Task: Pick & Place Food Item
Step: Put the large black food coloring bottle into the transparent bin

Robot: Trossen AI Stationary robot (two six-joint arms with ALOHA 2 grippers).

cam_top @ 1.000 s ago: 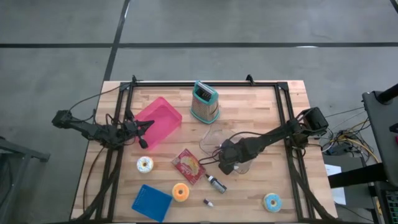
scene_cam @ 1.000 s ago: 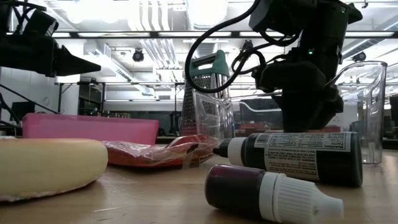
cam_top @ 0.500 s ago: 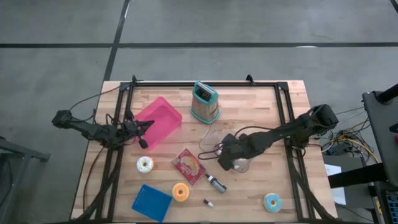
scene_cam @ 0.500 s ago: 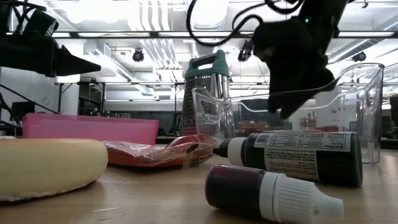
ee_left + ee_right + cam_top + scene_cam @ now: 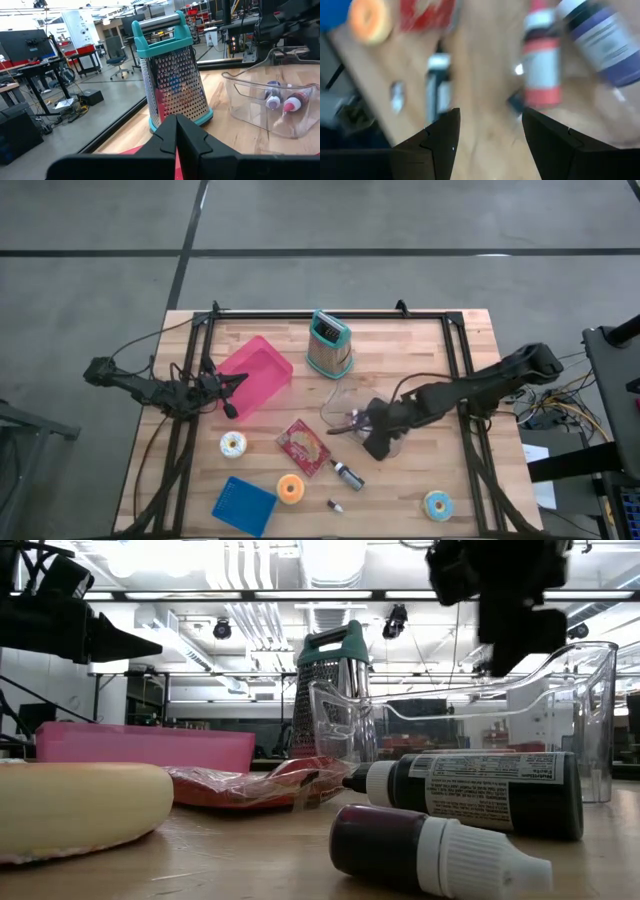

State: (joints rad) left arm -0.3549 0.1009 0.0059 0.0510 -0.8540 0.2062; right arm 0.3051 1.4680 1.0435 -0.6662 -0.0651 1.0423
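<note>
Light wooden slatted surface (image 5: 420,355), bordered by a black metal frame. Laid directly on it are a pink rectangular plastic bin (image 5: 256,374), an upright metal box grater with teal handle and base (image 5: 329,345), a clear plastic container (image 5: 352,412), a red crinkled snack packet (image 5: 303,445), a white-iced doughnut (image 5: 232,444), an orange-iced doughnut (image 5: 290,489), a blue-iced doughnut (image 5: 437,503), a blue square perforated plate (image 5: 243,505) and two small dark dropper bottles (image 5: 348,474).

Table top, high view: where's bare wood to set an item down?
Free: the right strip between the clear plastic container and the table's right edge, down to the blue-iced doughnut; also the back edge right of the teal-handled metal grater. Crowded: front centre around the red snack packet and dark dropper bottle.
</note>
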